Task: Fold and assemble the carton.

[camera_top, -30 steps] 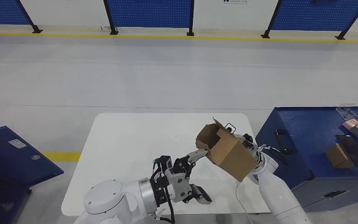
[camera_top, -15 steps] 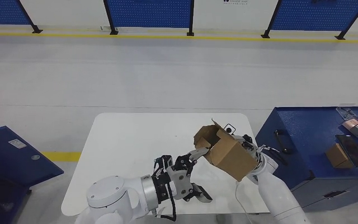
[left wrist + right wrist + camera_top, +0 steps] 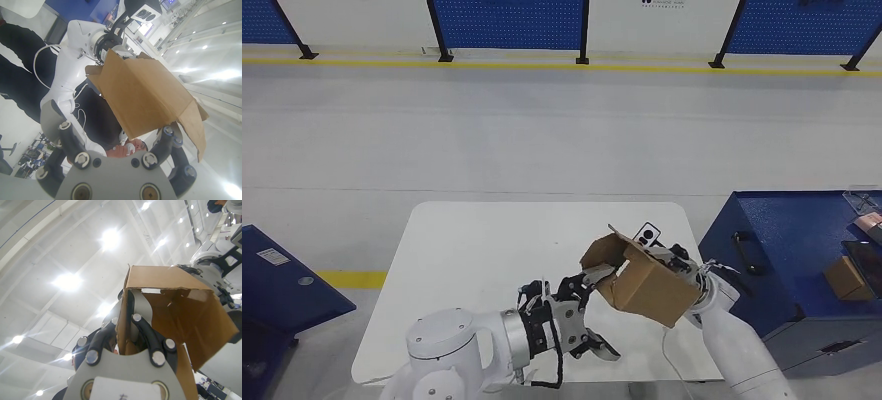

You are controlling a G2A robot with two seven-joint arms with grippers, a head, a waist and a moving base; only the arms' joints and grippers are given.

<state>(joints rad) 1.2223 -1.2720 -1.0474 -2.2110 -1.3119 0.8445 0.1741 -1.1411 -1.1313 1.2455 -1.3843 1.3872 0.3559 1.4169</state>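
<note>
Gripping the tilted brown carton's point(image 3: 647, 288) wall is the right end effector point(image 3: 127, 303).

i can read no text from here; the white label point(image 3: 123, 390) on the wrist plate point(image 3: 122, 366) is cut off.
</note>
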